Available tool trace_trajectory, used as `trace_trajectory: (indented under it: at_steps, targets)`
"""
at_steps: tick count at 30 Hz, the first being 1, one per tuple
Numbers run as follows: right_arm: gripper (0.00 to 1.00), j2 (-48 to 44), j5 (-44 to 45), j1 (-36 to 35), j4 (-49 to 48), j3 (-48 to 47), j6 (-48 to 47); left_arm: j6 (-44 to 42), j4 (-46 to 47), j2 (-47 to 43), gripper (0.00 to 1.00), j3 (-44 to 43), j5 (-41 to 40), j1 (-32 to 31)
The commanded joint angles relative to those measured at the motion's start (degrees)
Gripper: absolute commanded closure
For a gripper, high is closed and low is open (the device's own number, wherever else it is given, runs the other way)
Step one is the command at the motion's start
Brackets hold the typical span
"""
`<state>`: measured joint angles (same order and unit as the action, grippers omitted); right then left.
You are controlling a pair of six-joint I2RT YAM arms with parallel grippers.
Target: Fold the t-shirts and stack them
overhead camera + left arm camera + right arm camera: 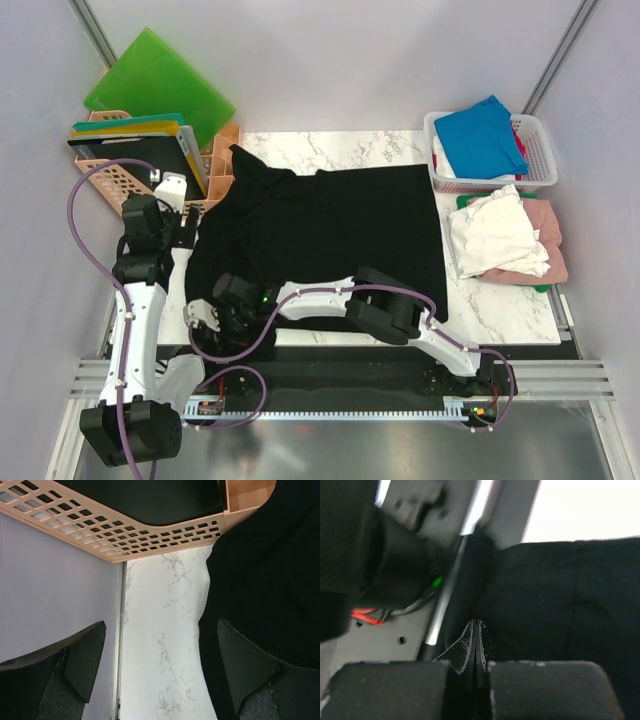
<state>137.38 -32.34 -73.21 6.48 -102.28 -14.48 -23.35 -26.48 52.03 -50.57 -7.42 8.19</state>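
Top external view: the black shirt [340, 230] lies flat on the marble worktop [500, 310], smooth across its right half and rumpled at the left, where one sleeve rides up against the peach crate [110, 180].

The left claw [178, 228] hangs spread wide at that left edge. In its wrist view one finger [85, 655] is in front of the grey side wall and the other is over black cloth. The right claw [208, 320] is at the shirt's near-left hem with its tips pressed together [476, 645]. Whether a thin fold is caught between them I cannot tell.

The step looks like gathering the left side for the first fold. To do it well:
- Drop the left claw until the lower finger slides under the hem.
- Pinch one layer only, clear of the crate's lattice [125, 537].
- Lift both corners together and carry them across low and evenly, so the slack middle does not drag or crease.

The shirt is matt, limp knit that will sag and cling. The marble is hard and slick, so cloth slides on it easily. The crate is rigid, perforated plastic that could snag a sleeve. A stiff green board [155, 85] leans behind it.

At the right, a blue shirt [480, 135] sits heaped in a white basket [540, 150]. A crumpled white shirt [495, 235] lies over a pink shirt [550, 240], unfolded.
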Motion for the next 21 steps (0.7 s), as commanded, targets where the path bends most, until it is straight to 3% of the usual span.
trace_trajectory:
  at_steps: [1,14,21]
  targets:
    - [1.00,0.5,-1.0,-1.2,4.9,3.9,-3.4,-0.2,1.4,-0.3,0.00,-1.7,-0.8,0.3]
    - [1.00,-12.0,5.0,-1.1,2.1,11.4,-8.9,1.5,1.1,2.0,0.00,-1.6,2.8,0.3]
    - [1.00,-10.4,7.9,-1.1,5.2,1.6,-10.9,2.0,0.5,3.1,0.00,-1.6,4.5,0.3]
